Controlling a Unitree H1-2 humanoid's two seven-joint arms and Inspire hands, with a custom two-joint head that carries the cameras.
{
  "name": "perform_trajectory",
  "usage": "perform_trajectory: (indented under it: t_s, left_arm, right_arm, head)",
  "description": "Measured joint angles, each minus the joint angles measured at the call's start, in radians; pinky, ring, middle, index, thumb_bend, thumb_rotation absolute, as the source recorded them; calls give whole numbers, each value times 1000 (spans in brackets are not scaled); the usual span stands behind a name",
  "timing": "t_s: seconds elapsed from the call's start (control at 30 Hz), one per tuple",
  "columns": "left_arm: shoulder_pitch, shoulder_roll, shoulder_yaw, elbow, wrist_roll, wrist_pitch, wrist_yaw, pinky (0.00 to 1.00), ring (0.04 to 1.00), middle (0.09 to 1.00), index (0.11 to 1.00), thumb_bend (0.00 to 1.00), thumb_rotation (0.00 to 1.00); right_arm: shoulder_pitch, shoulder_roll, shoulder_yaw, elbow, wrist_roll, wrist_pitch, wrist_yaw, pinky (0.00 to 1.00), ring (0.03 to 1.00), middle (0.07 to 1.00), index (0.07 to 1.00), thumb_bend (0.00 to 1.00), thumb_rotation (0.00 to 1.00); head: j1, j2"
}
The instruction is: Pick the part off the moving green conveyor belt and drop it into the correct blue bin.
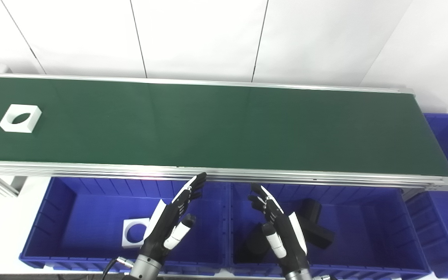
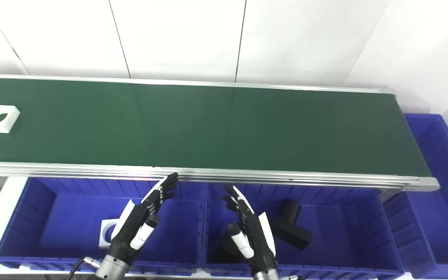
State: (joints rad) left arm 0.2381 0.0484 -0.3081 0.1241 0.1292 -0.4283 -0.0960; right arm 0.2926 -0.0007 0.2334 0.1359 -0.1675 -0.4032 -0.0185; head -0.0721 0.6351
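Left eye view shows you both hands parked over the bins, below the belt's near rail. Your left hand (image 1: 169, 223) holds nothing, fingers extended and slightly apart, fingertips (image 1: 196, 182) just short of the rail. Your right hand (image 1: 280, 229) mirrors it, equally empty and spread. Judge this as a ready posture: both hands sit near the belt so either can reach over quickly. The white part (image 1: 20, 118), a square block with a round hole, lies on the green conveyor belt (image 1: 224, 124) well to the left of your left fingertips. Beneath the left fingers, the left blue bin (image 1: 53, 217) holds a matching white piece (image 1: 132, 232); the right blue bin (image 1: 364, 217) holds black parts (image 1: 317, 229), so the left bin is likely correct.
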Motion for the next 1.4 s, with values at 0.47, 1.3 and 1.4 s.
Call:
perform_trajectory:
  t_s: [0.47,1.3,1.4]
  left_arm:
    - [26,-28,-14,-3,11,10,-15,924,944,947,938,713,1000]
    - [19,-42,-20,-71,-19,33,-47,877,916,911,908,835,1000]
    - [12,-55,-20,-63,-20,29,-47,862,906,900,897,797,1000]
  right_arm:
    - [-2,-12,3,6,16,0,0,869,876,923,908,889,1000]
    - [-25,-57,12,54,23,-6,-10,876,883,932,911,861,1000]
    - [-35,-69,16,74,35,-9,-12,889,884,928,908,842,1000]
  head:
    - [14,-2]
    - [156,-101]
    - [193,-124]
